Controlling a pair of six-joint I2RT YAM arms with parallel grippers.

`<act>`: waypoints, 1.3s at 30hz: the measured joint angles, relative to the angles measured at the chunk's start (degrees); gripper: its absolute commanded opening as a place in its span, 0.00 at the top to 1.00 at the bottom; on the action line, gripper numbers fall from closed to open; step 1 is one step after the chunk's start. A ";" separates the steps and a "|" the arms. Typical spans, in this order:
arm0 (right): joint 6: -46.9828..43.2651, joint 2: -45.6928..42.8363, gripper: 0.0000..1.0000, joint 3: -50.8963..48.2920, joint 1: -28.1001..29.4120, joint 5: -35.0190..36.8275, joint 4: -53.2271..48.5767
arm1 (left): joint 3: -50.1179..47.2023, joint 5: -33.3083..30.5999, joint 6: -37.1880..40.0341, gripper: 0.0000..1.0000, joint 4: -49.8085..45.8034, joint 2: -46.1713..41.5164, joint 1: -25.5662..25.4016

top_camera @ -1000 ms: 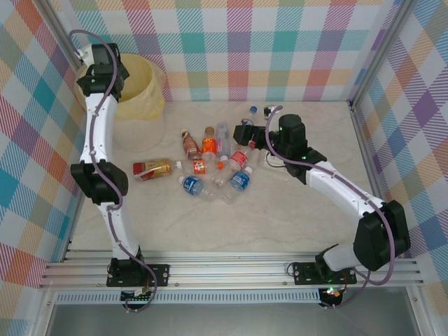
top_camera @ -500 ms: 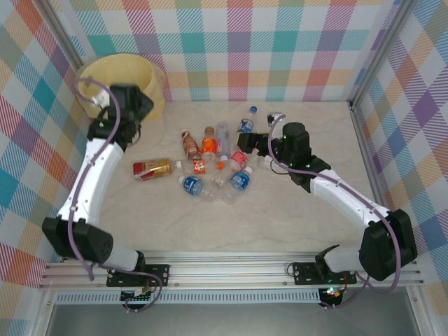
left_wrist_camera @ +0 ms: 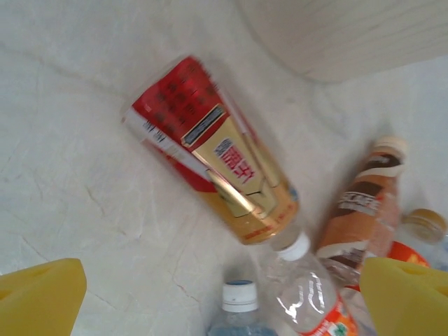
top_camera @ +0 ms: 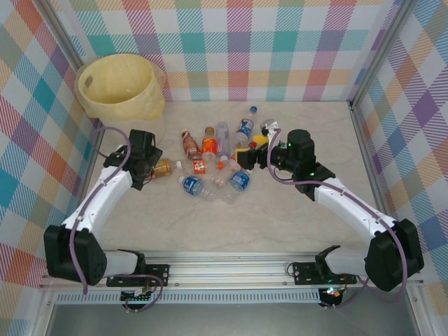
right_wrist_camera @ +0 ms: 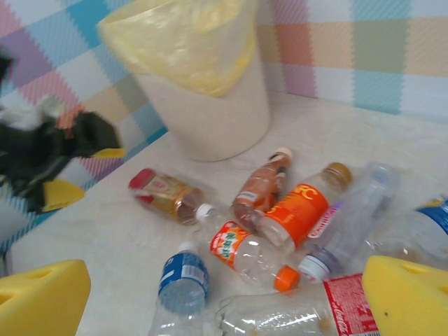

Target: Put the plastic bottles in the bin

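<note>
The plastic bottles (top_camera: 213, 164) lie on their sides in a loose heap in the middle of the desk (top_camera: 280, 224). None is in the bin (top_camera: 133, 105), which stands well apart in the far left corner with a pale yellow bag folded over its rim. From above, the clear bodies blur into one another, so an exact count cannot be made. The red-and-gold bottle (left_wrist_camera: 217, 150) at the heap's left edge is partly covered in the overhead view by the left hand (top_camera: 150, 165), whose fingers are spread wide with nothing between them. In the left wrist view only its yellow fingertips (left_wrist_camera: 38, 297) show at the lower corners, and a white-capped bottle (left_wrist_camera: 238, 308) is cut off by the bottom edge. The right hand (top_camera: 245, 152) is at the heap's right side, fingers likewise apart and empty, covering part of the heap. In the right wrist view a red-labelled bottle (right_wrist_camera: 308, 311) is cut by the lower edge.
</note>
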 measured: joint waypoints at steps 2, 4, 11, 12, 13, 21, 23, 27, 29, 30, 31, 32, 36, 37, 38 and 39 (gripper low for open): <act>-3.06 -0.42 0.00 0.00 0.92 -2.03 -1.09 | -0.66 0.22 -1.51 0.00 0.59 2.34 0.61; -5.49 -0.55 0.00 0.00 1.66 -3.61 -2.05 | -1.11 0.39 -2.93 0.00 2.49 4.83 1.73; -8.76 -0.55 0.00 0.00 2.51 -5.64 -3.26 | -1.29 1.73 -8.57 0.00 10.40 12.37 3.93; -8.94 -0.55 0.00 0.00 2.60 -5.77 -3.26 | -1.31 1.70 -9.46 0.00 11.43 13.27 3.96; -9.11 -0.55 0.00 0.00 2.62 -5.81 -3.26 | -1.36 1.66 -10.23 0.00 12.50 14.12 3.96; -9.90 -0.50 0.00 0.00 2.78 -6.67 -3.96 | -1.40 0.11 -14.86 0.00 18.69 20.09 4.22; -10.05 -0.42 0.00 0.02 2.91 -7.04 -4.50 | -1.40 -0.50 -16.33 0.00 19.23 21.05 4.44; -10.47 0.26 0.00 0.28 3.17 -7.69 -5.35 | -1.44 -1.55 -18.97 0.05 19.69 23.43 4.72; -10.56 0.44 0.00 0.28 3.30 -7.69 -5.75 | -2.05 -1.62 -19.96 0.07 20.94 24.65 4.74; -10.67 0.44 0.00 0.28 3.41 -7.69 -5.90 | -2.29 -1.90 -20.31 0.08 21.03 24.87 4.74; -10.69 0.44 0.00 0.35 3.56 -7.69 -6.03 | -2.38 -2.03 -20.63 0.09 21.16 24.87 4.74; -10.73 0.44 0.00 0.37 3.78 -7.67 -6.10 | -2.38 -2.05 -20.63 0.11 21.24 24.87 4.74; -10.91 0.35 0.00 0.39 4.50 -7.58 -6.47 | -3.39 -2.43 -20.81 0.17 21.94 24.79 4.81; -10.93 0.31 0.00 0.39 4.52 -7.41 -6.62 | -3.76 -2.47 -20.81 0.20 22.23 24.61 4.81; -10.95 0.24 0.00 0.39 4.57 -7.21 -6.73 | -4.02 -2.56 -20.81 0.22 22.36 24.41 4.81; -11.08 0.15 0.00 0.39 4.59 -7.06 -6.88 | -4.31 -2.60 -20.83 0.24 22.53 24.26 4.81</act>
